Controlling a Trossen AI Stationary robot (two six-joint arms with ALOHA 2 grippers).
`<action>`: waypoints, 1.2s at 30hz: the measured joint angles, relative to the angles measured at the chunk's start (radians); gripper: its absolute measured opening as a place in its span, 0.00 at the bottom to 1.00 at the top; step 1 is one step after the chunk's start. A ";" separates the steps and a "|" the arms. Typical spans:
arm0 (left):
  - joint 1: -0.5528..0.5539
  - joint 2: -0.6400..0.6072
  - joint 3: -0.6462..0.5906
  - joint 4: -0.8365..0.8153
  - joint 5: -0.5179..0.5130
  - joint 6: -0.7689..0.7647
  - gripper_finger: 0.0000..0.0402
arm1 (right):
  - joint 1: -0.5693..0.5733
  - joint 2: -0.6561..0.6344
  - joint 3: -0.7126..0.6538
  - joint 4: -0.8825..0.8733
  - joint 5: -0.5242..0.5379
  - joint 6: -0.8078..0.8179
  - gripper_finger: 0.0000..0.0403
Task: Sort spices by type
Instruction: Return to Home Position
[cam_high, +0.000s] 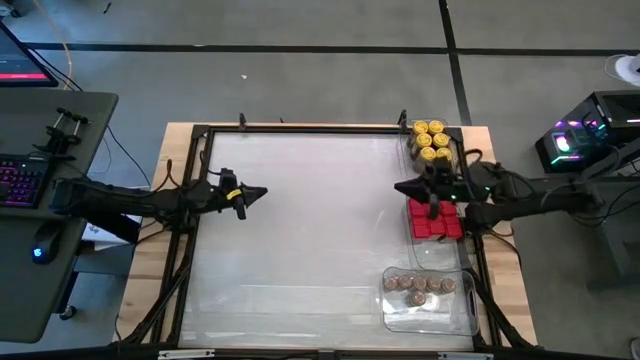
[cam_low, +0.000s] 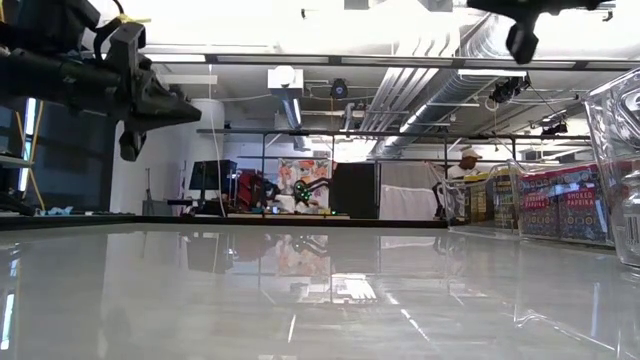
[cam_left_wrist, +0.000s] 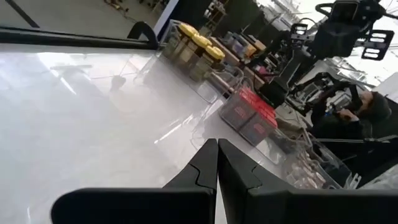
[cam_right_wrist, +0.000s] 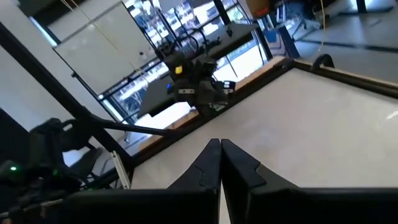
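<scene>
The spices stand along the table's right side. Yellow-lidded jars (cam_high: 432, 142) (cam_left_wrist: 196, 46) sit at the far right, red tins (cam_high: 435, 218) (cam_left_wrist: 249, 115) in the middle, and brown-topped jars (cam_high: 420, 288) in a clear tray near the front. My left gripper (cam_high: 264, 192) (cam_left_wrist: 217, 144) hangs shut above the table's left half, pointing level toward the spices and holding nothing. My right gripper (cam_high: 398, 187) (cam_right_wrist: 220, 144) is shut and empty too. It hovers just left of the tins and yellow jars and points toward the table's left.
Clear plastic trays (cam_high: 470, 312) (cam_low: 620, 170) hold the spices on the right. A black frame (cam_high: 300, 127) borders the white table top. The wide middle of the top (cam_high: 310, 230) lies bare. A person (cam_low: 468, 160) stands in the room beyond the table.
</scene>
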 joint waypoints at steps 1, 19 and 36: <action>0.000 0.000 0.000 -0.001 0.000 0.001 0.00 | 0.022 -0.024 -0.012 0.001 0.025 -0.004 0.00; -0.001 0.001 0.000 -0.002 0.000 0.039 0.00 | -0.036 -0.168 -0.404 0.438 -0.019 -0.135 0.00; -0.001 -0.218 0.000 -0.097 0.000 0.039 0.00 | -0.169 -0.226 -0.588 0.433 -0.101 -0.124 0.00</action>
